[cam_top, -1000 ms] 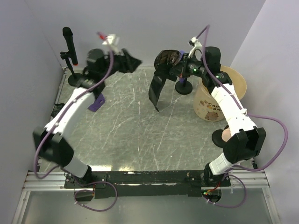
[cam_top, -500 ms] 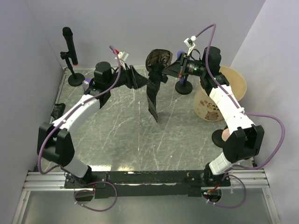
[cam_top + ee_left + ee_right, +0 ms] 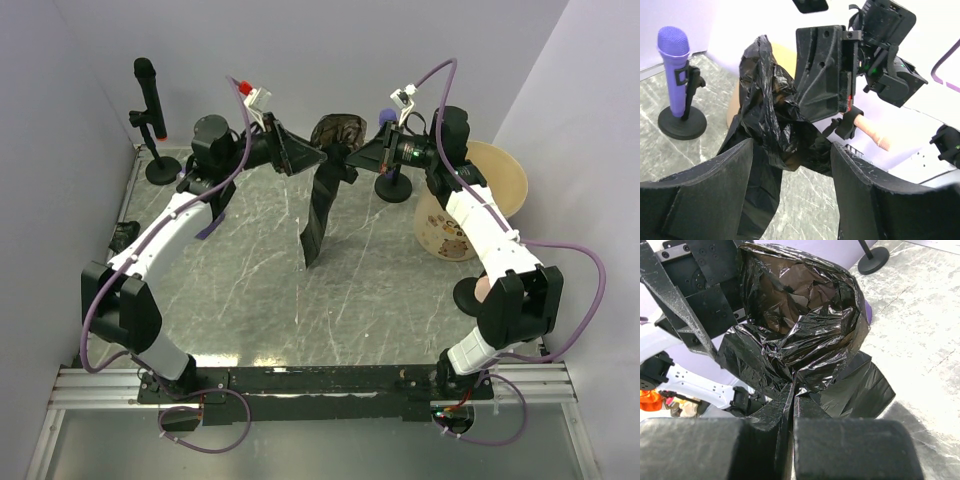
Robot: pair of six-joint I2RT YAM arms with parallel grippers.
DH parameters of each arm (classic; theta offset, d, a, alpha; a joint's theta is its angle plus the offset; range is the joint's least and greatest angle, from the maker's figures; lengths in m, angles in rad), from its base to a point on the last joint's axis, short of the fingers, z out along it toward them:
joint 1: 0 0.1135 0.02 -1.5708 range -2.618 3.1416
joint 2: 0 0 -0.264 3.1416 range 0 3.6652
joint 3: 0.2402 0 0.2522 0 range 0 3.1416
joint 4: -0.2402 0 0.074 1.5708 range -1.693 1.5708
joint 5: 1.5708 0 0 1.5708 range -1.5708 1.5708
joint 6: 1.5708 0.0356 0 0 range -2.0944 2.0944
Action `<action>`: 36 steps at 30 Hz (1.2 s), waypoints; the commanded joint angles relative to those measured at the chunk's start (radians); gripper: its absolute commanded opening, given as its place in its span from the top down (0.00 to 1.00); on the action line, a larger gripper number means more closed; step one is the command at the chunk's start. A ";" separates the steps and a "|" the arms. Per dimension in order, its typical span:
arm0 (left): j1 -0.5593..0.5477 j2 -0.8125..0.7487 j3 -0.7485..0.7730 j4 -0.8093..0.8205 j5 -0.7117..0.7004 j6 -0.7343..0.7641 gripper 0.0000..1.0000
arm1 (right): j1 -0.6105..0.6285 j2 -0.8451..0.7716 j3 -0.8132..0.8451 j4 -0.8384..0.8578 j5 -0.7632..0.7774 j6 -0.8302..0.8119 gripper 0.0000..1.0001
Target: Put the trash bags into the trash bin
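Note:
A black trash bag (image 3: pixel 318 205) hangs above the table at the back, its bunched top (image 3: pixel 338 130) held up and its tail dangling. My right gripper (image 3: pixel 353 157) is shut on the bag's film (image 3: pixel 800 325), with the fingers (image 3: pixel 815 415) pinched together. My left gripper (image 3: pixel 316 158) faces it from the left, open, its fingertips almost at the bag. In the left wrist view the bag (image 3: pixel 771 125) hangs just beyond my spread fingers (image 3: pixel 710 185), ungripped. The tan trash bin (image 3: pixel 468 212) stands at the right, behind my right arm.
A black microphone on a stand (image 3: pixel 150 100) is at the back left. A purple microphone (image 3: pixel 674 65) stands on a round base (image 3: pixel 394 188) beside the bin. Another round black base (image 3: pixel 470 294) lies near my right arm. A dark crumpled thing (image 3: pixel 124 236) sits at the left edge.
My left arm has swung right, bringing its open gripper up to the bag. The right gripper has carried the bag a little left, and its tail now hangs further left.

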 commanded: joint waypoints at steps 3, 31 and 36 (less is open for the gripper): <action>-0.008 0.011 0.078 -0.055 -0.105 0.056 0.35 | -0.005 -0.003 0.028 0.055 -0.029 -0.013 1.00; 0.153 0.138 0.283 -0.182 0.173 0.036 0.99 | -0.120 -0.069 0.047 -0.167 0.138 -0.210 0.97; 0.187 0.277 0.531 -0.312 0.337 0.050 0.99 | -0.120 -0.120 0.022 -0.245 0.232 -0.312 1.00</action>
